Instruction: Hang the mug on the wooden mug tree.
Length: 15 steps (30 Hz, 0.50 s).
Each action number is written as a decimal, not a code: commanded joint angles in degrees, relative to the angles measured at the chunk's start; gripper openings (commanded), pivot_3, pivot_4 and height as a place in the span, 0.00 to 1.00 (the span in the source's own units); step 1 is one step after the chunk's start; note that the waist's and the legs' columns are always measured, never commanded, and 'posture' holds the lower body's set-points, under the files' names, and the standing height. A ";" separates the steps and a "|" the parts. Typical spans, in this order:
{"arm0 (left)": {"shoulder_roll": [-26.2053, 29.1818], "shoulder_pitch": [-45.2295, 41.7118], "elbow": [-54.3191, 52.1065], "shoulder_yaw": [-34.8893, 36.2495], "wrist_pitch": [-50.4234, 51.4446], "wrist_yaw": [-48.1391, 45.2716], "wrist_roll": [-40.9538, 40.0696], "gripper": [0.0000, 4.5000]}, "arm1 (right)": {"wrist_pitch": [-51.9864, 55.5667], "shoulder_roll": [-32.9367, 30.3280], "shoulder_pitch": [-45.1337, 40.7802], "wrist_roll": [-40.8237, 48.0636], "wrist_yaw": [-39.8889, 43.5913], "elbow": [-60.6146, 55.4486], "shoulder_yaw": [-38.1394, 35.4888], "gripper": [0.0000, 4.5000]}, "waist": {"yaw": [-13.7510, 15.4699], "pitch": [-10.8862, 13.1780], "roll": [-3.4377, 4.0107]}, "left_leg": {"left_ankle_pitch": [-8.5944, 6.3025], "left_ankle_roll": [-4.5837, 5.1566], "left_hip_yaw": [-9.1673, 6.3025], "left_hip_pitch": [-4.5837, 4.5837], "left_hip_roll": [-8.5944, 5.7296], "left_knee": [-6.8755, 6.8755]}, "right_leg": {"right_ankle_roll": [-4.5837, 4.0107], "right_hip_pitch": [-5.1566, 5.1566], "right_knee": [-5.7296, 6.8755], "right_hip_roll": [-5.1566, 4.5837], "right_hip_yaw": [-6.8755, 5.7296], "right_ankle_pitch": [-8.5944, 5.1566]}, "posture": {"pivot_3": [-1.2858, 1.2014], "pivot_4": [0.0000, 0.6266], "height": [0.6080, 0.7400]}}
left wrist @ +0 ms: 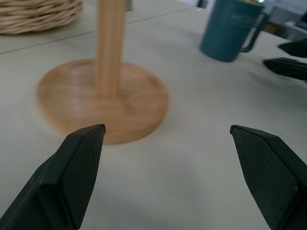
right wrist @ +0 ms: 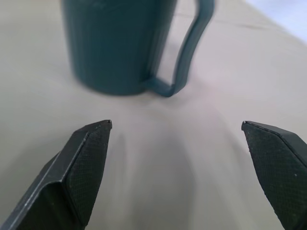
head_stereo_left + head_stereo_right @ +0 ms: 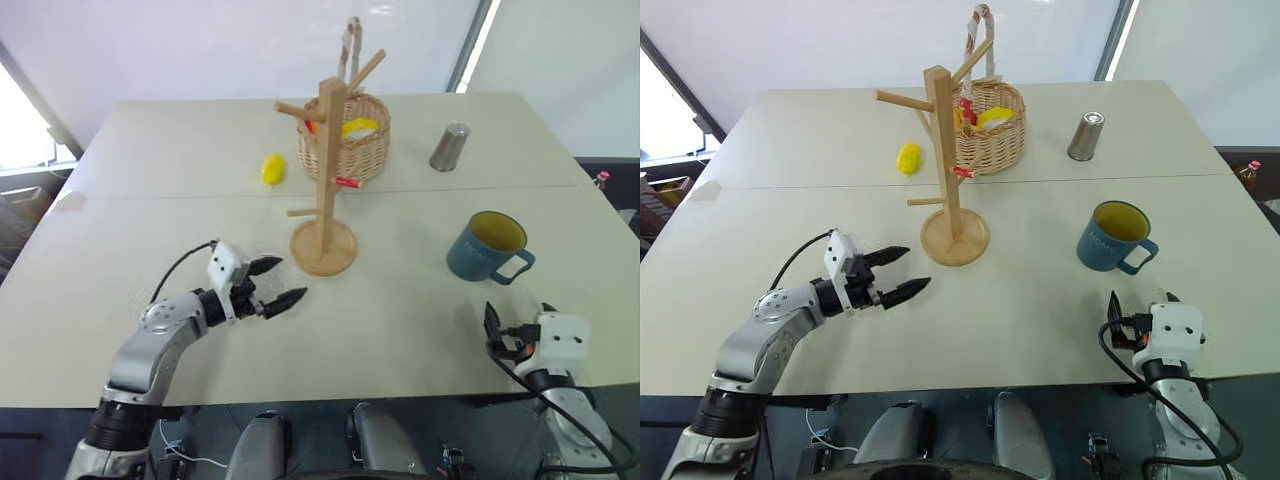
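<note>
**Mug sits on the bench, both grippers empty**

The mug [image 3: 487, 247] stands upright on the bench [image 3: 150, 220], on the robot's right side. Its handle points mostly to the robot's right. It is well apart from the wooden mug tree [image 3: 324, 180], which stands in the middle of the bench with nothing on its pegs.

The right gripper [image 2: 176, 139] is near the mug, on the robot's side of it, not touching it. Its jaws are wide open and hold nothing.

The left gripper [image 3: 277, 284] is just beside the round base of the mug tree. Its jaws are wide open too, and empty.

Behind the tree sit a wicker basket [image 3: 352, 145], a small yellow thing [image 3: 273, 168] and a metal tumbler [image 3: 450, 147].
</note>
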 commanded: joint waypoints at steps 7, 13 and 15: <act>-1.16 -2.24 -4.07 -8.48 -5.36 -4.16 2.58 1.00 | 1.36 2.49 -7.27 -7.67 -10.66 1.25 0.06 0.99 | -0.04 -0.03 0.05 | 0.00 0.00 0.02 -0.04 -0.01 0.00 | 0.00 -0.02 -0.01 0.04 0.00 0.00 | 0.52 0.24 1.00; -1.38 -1.81 -3.90 -10.21 -7.39 -4.94 3.35 1.00 | 0.32 2.32 -9.53 -7.59 -11.45 4.80 0.18 0.99 | -0.12 -0.03 0.07 | 0.01 0.02 0.03 -0.01 -0.02 0.00 | 0.00 -0.01 0.01 0.05 0.00 0.00 | 0.52 0.24 1.00; -1.59 -2.12 -3.71 -10.16 -7.52 -4.78 3.33 1.00 | 0.12 2.16 -9.90 -7.52 -11.46 5.43 0.15 0.99 | -0.12 -0.03 0.07 | 0.01 0.02 0.03 -0.01 -0.02 0.00 | 0.00 -0.01 0.01 0.06 0.00 0.00 | 0.52 0.24 1.00</act>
